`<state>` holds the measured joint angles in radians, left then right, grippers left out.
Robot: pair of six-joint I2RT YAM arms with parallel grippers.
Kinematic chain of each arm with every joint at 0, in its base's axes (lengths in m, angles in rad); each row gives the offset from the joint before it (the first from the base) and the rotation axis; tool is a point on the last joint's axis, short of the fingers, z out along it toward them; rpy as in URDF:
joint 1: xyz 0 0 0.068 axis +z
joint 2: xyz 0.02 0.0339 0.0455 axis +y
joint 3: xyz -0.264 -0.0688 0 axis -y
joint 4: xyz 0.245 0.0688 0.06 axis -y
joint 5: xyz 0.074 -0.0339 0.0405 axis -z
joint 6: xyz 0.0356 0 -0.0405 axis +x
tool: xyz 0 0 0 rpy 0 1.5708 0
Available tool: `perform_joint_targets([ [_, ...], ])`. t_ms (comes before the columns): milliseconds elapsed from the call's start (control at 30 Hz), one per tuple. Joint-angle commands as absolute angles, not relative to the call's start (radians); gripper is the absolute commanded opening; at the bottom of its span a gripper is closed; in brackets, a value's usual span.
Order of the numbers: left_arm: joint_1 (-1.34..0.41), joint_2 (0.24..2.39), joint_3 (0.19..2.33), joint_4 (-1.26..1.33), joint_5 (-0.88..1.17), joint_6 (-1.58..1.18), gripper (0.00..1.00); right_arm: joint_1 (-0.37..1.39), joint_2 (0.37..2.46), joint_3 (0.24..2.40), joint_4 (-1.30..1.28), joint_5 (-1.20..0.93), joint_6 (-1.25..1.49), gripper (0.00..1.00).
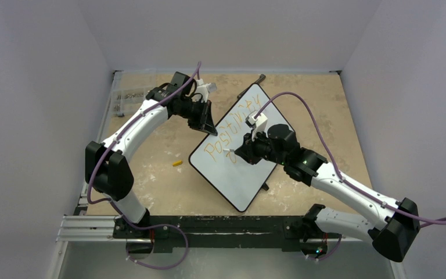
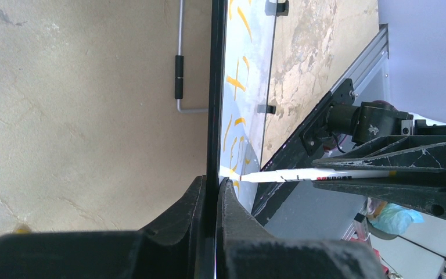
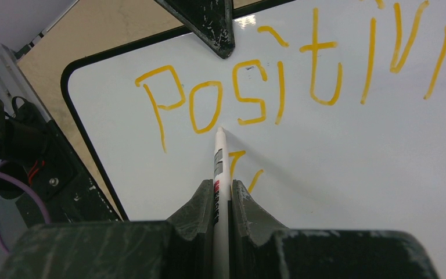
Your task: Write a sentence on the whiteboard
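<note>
Diagonally across the middle of the table [image 1: 151, 186] sits the whiteboard [image 1: 241, 174], its left edge pinched in the closed jaws of the left gripper [image 1: 207, 125]. The right gripper [image 1: 236, 152] is clamped on a white marker [image 3: 219, 157], whose tip touches the board under the orange sentence [image 3: 255, 99]. The lettering reads "Positivity", and a few strokes begin a second line. The marker's red label is unreadable.

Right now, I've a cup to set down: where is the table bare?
Bare: tabletop between whiteboard and right wall. Crowded: mid-board, where the right claw holds the marker, and its left edge, in the left claw.
</note>
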<state>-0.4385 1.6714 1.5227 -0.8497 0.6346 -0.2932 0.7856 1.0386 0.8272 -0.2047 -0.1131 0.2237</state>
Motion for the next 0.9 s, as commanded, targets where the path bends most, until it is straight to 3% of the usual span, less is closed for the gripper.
perform_joint_targets([
  [0,-0.435,1.627,1.525,-0.804,0.585,-0.293,0.00,0.788,1.042,0.789,-0.241,-0.044,0.213,0.00],
  [433,-0.435,1.623,1.521,-0.803,0.579,-0.293,0.00,0.788,1.010,0.784,-0.264,-0.003,0.212,0.00],
  [667,-0.436,1.627,1.521,-0.804,0.578,-0.293,0.00,0.787,0.908,0.743,-0.271,0.194,0.307,0.00],
  [867,-0.436,1.628,1.522,-0.804,0.579,-0.293,0.00,0.787,0.922,0.745,-0.268,0.181,0.326,0.00],
])
